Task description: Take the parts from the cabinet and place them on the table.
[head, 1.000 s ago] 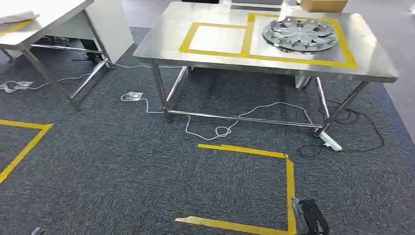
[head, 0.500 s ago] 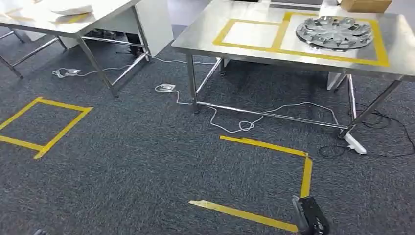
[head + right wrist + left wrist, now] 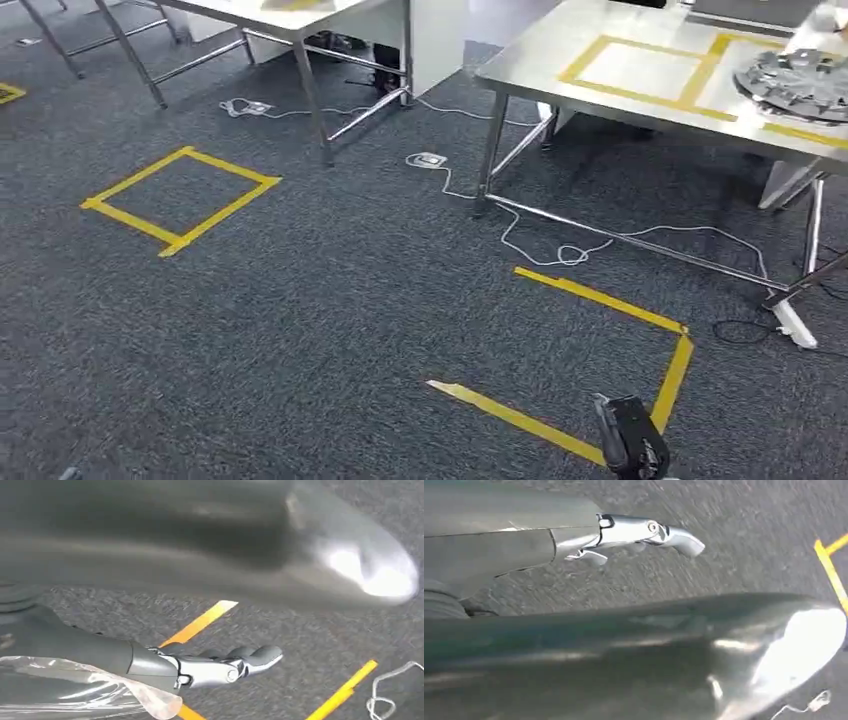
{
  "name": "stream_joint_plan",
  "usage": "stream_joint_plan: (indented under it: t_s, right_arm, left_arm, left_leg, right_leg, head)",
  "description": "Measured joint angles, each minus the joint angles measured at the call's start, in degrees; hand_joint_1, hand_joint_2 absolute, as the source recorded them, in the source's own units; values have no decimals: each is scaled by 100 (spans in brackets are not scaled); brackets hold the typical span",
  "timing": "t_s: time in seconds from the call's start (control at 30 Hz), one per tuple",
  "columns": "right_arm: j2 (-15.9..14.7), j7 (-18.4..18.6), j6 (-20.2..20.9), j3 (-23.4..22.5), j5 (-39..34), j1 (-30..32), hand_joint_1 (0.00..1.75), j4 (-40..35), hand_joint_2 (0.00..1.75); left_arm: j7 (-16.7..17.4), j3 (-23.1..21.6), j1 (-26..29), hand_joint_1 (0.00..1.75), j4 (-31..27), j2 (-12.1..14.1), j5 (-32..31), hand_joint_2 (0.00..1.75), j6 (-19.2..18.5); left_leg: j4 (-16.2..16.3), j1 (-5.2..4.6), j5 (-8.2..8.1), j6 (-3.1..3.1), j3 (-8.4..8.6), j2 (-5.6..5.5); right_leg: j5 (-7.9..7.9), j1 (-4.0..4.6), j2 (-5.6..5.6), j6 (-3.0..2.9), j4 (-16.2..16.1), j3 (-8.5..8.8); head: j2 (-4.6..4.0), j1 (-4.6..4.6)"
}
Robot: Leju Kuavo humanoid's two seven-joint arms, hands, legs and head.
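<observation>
A stack of silver round parts (image 3: pixel 800 85) lies on the steel table (image 3: pixel 560 70) at the far right, inside a yellow taped box. My right hand (image 3: pixel 630 450) hangs low at the picture's bottom edge, over the grey carpet. In the right wrist view that right hand (image 3: pixel 215 667) has its fingers stretched out and holds nothing. My left hand (image 3: pixel 624 532) also hangs over the carpet with straight fingers and nothing in it.
A second steel table (image 3: pixel 300 15) stands at the upper left. White cables (image 3: pixel 560 250) and a power strip (image 3: pixel 795 325) lie under the right table. Yellow tape marks a square (image 3: pixel 180 200) and an open outline (image 3: pixel 600 300) on the carpet.
The camera has swung left: the table with the parts slid to the picture's right edge and the taped floor square came in at left. Both hands hang as before.
</observation>
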Motion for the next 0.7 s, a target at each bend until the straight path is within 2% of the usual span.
stream_joint_plan:
  t_s: [0.03,0.07,0.1,0.13,0.17,0.2,0.23,0.27,0.3,0.37,0.4,0.43,0.47,0.53,0.57,0.6,0.63,0.67,0.7]
  right_arm:
    - [-7,0,-7,4,-2,10,0,13,0]
    - [-7,0,-9,7,-2,8,0,24,0]
    - [-7,0,-9,15,-2,6,0,28,0]
    - [-7,0,-9,22,0,5,0,28,0]
    - [-7,0,-11,30,0,5,0,28,0]
    - [-9,0,-11,35,0,1,0,28,0]
    - [-17,0,-13,37,0,-8,0,28,0]
    - [-33,-2,-13,41,0,-13,0,28,0]
    - [-35,-2,-24,42,0,-14,0,28,0]
    - [-37,-2,-26,42,0,-16,0,28,0]
    - [-33,-7,-28,46,2,-27,0,28,0]
    - [-33,-7,-26,57,4,-53,0,33,0]
    - [-33,-15,-39,57,0,-55,0,33,0]
    - [-33,-15,-50,59,4,-18,0,61,0]
    - [-33,-15,-48,59,4,-16,0,76,0]
    - [-33,-17,-50,59,2,-20,0,89,0]
    - [-33,-17,-50,59,2,-29,0,98,0]
    - [-33,-17,-50,59,2,-40,0,109,0]
    - [-33,-20,-50,59,2,-46,0,114,0]
  left_arm:
    - [2,0,-10,0,2,-4,0,0,2]
    - [2,0,-5,0,4,-2,0,0,0]
    - [2,2,2,0,11,-2,0,0,2]
    - [2,7,8,0,13,-2,0,0,2]
    - [2,11,9,0,18,-2,0,0,2]
    - [2,11,7,0,17,-2,0,0,2]
    - [2,11,1,0,17,-7,0,0,2]
    - [2,11,-8,0,20,-13,2,0,2]
    - [2,11,-15,0,20,-13,2,0,0]
    - [2,11,5,0,20,-17,0,0,2]
    - [2,13,7,0,22,-15,-2,0,0]
    - [-4,13,7,0,31,-15,-7,0,0]
    - [-11,13,-13,0,37,-15,-22,0,-4]
    - [-18,13,-68,0,79,-15,-74,0,-18]
    - [-28,13,-76,0,98,-15,-90,0,-28]
    - [-28,13,-68,0,114,-15,-105,0,-37]
    - [-28,13,-62,0,122,-15,-125,0,-50]
    - [-28,15,-53,0,131,-15,-127,0,-66]
    - [-28,20,-49,0,133,-13,-129,0,-79]
  left_leg:
    - [5,-23,60,14,-79,-80]
    - [9,-48,117,21,-153,-152]
    - [12,-70,173,25,-221,-225]
    - [17,-85,221,26,-272,-296]
    - [19,-92,270,18,-314,-390]
    - [18,-94,308,10,-339,-457]
    - [19,-83,348,1,-359,-523]
    - [31,-115,379,-29,-408,-573]
    - [32,-107,429,-59,-440,-646]
    - [10,-95,495,-132,-480,-784]
    - [39,-117,499,-151,-500,-810]
    - [142,-116,371,-167,-555,-532]
    - [408,-106,104,-205,-660,-336]
    - [1332,-39,-458,-296,-992,-191]
    - [1719,-8,-598,-338,-1109,-165]
    - [1829,26,-580,-372,-1095,-147]
    - [1698,56,-449,-399,-959,-129]
    - [1347,79,-249,-415,-732,-99]
    - [857,92,-37,-427,-438,-25]
  right_leg:
    - [-219,8,39,-11,431,-140]
    - [-305,10,49,-36,728,-221]
    - [-245,13,49,-72,775,-176]
    - [-81,25,52,-108,580,-12]
    - [139,50,87,-151,104,317]
    - [314,77,196,-194,-453,682]
    - [360,101,489,-261,-969,1015]
    - [316,81,618,-288,-1186,1193]
    - [318,93,562,-266,-1205,1141]
    - [302,107,417,-299,-1251,1078]
    - [372,39,329,-344,-1318,1080]
    - [401,42,248,-363,-1329,1070]
    - [411,43,176,-390,-1329,1051]
    - [420,53,-48,-396,-1326,1023]
    - [426,52,-149,-389,-1317,1006]
    - [429,51,-238,-384,-1310,997]
    - [432,47,-316,-376,-1300,990]
    - [424,40,-391,-360,-1285,986]
    - [410,34,-460,-338,-1265,992]
  head:
    - [0,2]
    - [0,2]
    - [0,-7]
    - [0,-4]
    - [0,-9]
    - [0,-2]
    - [-2,-2]
    - [0,-11]
    - [0,-7]
    - [0,6]
    - [-2,7]
    - [0,-11]
    - [0,-61]
    - [-2,-61]
    - [-2,-63]
    - [0,-66]
    - [0,-63]
    - [0,-66]
    - [0,-68]
